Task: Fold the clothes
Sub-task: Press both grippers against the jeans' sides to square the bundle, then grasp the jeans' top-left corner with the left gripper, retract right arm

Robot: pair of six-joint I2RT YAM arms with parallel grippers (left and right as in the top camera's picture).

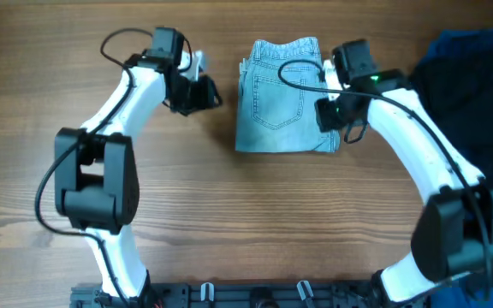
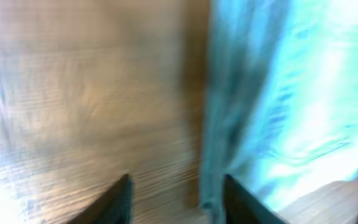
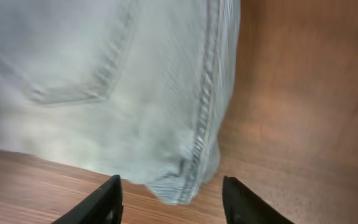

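Shorts point(image 1: 282, 94) lie folded at the worktop's point(image 1: 229, 222) far middle. Left gripper point(image 2: 176, 199) gapes beside their edge, right gripper point(image 3: 171, 190) gapes around a corner, clamping nothing. We'd worry it snags the hem, undoing the fold.

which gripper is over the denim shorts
The right gripper: it sits over the right edge of the light-blue denim shorts, while the left gripper is over the bare wooden table to their left.
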